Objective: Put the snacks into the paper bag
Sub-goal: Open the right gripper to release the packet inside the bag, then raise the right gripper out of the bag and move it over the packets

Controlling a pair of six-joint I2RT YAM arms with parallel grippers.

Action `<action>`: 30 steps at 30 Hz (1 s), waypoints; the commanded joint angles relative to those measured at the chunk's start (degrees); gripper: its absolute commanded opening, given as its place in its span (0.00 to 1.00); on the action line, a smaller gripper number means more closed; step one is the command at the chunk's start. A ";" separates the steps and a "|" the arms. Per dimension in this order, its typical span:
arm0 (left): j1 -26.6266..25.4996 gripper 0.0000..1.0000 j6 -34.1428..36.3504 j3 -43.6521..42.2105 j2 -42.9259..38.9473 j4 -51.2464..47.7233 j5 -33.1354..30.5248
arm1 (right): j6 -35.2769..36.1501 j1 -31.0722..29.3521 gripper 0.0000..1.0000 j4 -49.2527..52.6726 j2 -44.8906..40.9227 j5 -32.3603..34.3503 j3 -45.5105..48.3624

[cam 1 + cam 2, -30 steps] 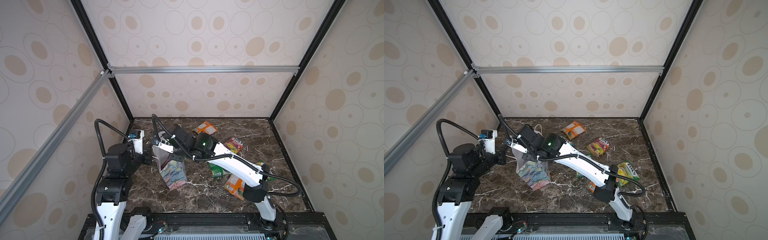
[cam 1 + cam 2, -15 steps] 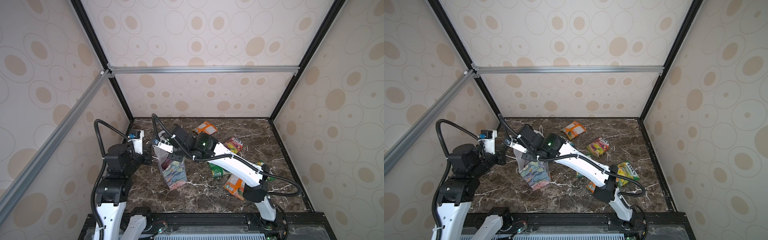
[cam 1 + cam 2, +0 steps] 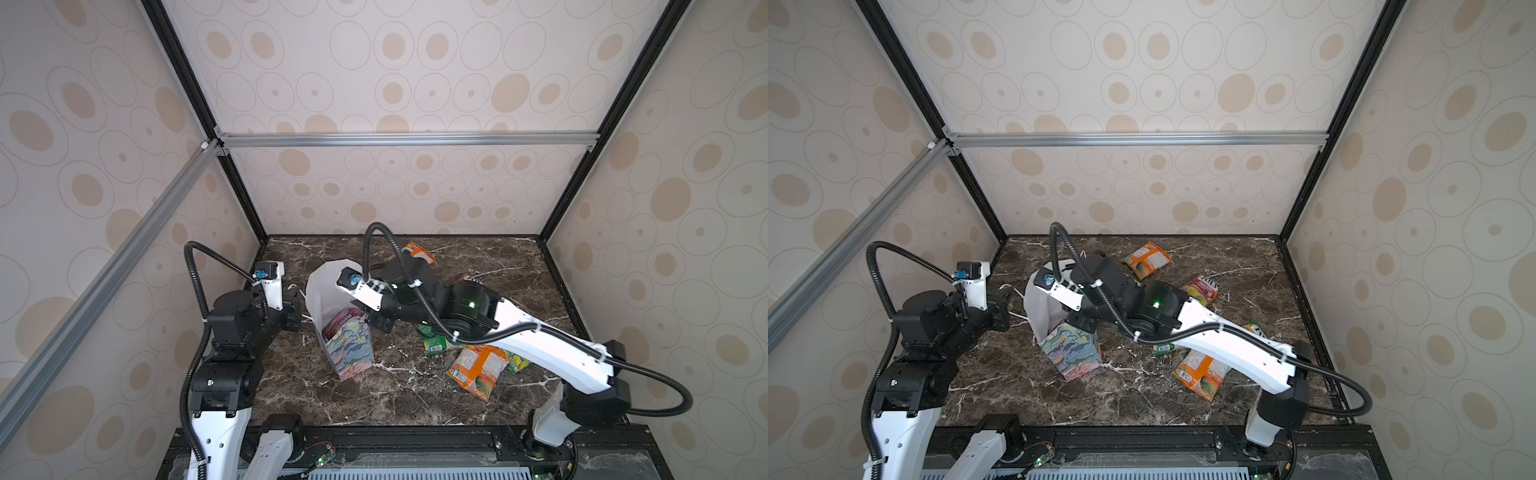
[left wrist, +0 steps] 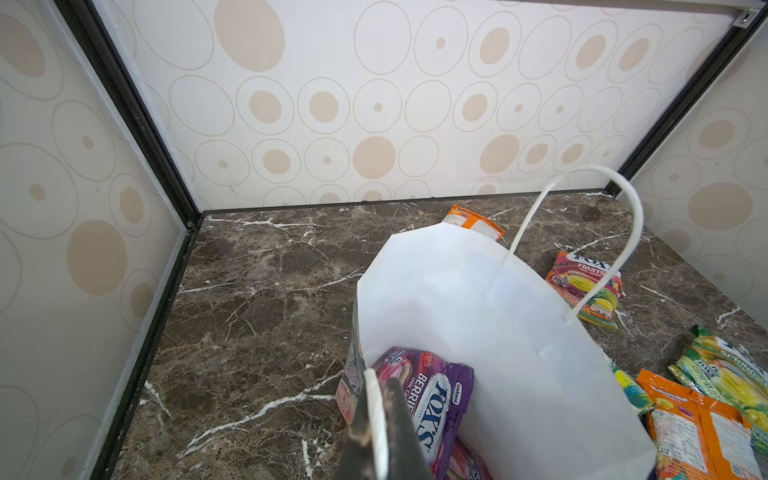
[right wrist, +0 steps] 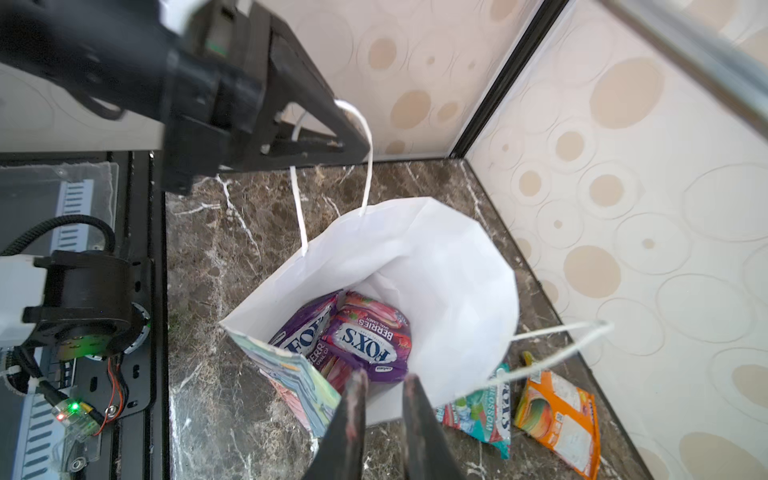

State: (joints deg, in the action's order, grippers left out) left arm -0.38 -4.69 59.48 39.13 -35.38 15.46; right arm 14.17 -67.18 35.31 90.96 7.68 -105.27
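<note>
Snacks [image 5: 365,340] (glossy, purple, crinkled) are lying inside the standing paper bag [image 5: 449,266] on veined brown marble [image 3: 395,399]; an orange packet [image 3: 478,368] is lying nearby. Left gripper [image 4: 380,399] is pinching the cord handle [image 5: 369,166]; right gripper [image 5: 384,386] is hovering empty, jaws slightly parted. Circle-print walls [image 3: 374,83] are enclosing all.

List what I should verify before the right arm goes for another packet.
1. Paper bag standing, mouth open: ok.
2. Left gripper shut on the bag's cord handle: ok.
3. Right gripper empty, jaws apart over the bag's mouth: ok.
4. Purple packets inside the bag: ok.
5. Table cleared of packets: not ok; an orange packet, a teal packet and more lie on it.
</note>
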 commanded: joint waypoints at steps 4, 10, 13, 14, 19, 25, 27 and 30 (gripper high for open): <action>0.02 0.00 0.21 -0.12 -1.22 1.34 -2.50 | -9.80 1.10 0.22 -7.63 -11.95 7.20 15.27; 0.04 0.00 0.21 -0.34 -0.16 1.98 -1.85 | -17.98 5.60 0.22 -4.58 -19.55 9.93 26.14; 0.03 0.00 0.29 -0.31 -0.39 2.12 -2.36 | -21.86 9.30 0.23 -3.50 -22.95 9.34 31.32; 0.03 0.00 0.37 -0.41 -0.54 2.20 -2.50 | -23.41 10.63 0.23 -3.22 -23.99 9.24 33.07; 0.03 0.00 0.22 -1.09 -0.11 2.16 -1.94 | -30.87 17.53 0.27 -1.42 -27.80 7.97 39.98; 0.03 0.00 0.38 -0.62 0.39 2.16 -2.21 | -35.72 26.76 0.32 5.51 -28.13 6.49 43.47; 0.03 0.00 0.38 -0.60 0.67 2.18 -2.06 | -36.35 29.04 0.32 6.97 -27.40 6.45 44.01; 0.03 0.00 0.38 -0.68 1.25 2.26 -1.02 | -36.37 29.93 0.32 7.58 -26.48 9.23 44.53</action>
State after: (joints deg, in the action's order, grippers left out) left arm -0.38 -4.67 58.35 39.86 -34.22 13.61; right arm -19.88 -37.89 39.86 63.81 15.25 -61.41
